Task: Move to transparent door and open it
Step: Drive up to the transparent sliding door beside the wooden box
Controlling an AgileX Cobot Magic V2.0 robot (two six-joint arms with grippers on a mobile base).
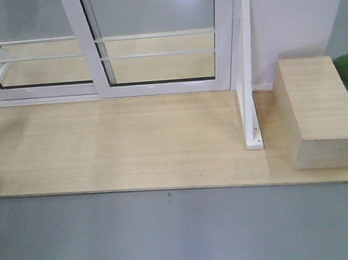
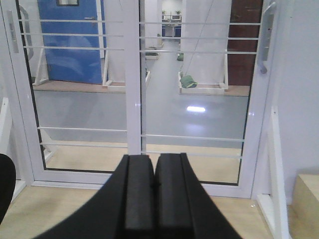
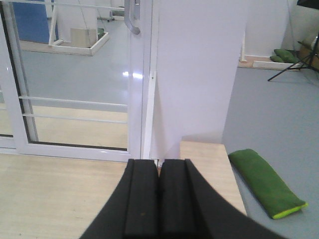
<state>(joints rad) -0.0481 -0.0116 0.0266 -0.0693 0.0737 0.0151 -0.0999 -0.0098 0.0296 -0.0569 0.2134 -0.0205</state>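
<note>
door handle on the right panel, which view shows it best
Left wrist view: the curved grey handle shows nearly whole on the stile of the transparent door. Right wrist view catches only its lower end; front view misses it.

Nothing legible; plate (image 2: pixel 67 2) on blue door (image 2: pixel 75 50), perhaps a sign, blurs.

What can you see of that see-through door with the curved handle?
The transparent door is a tall clear-glass panel in a glossy white frame, standing upright. Thin white bars cross it, three high up and two low down. A curved grey handle, seemingly metal, sits on its right stile. It looks shut against the white wall there and meets a similar panel on its left. Its base rests at the pale wooden platform. Nothing else touches it.
</note>
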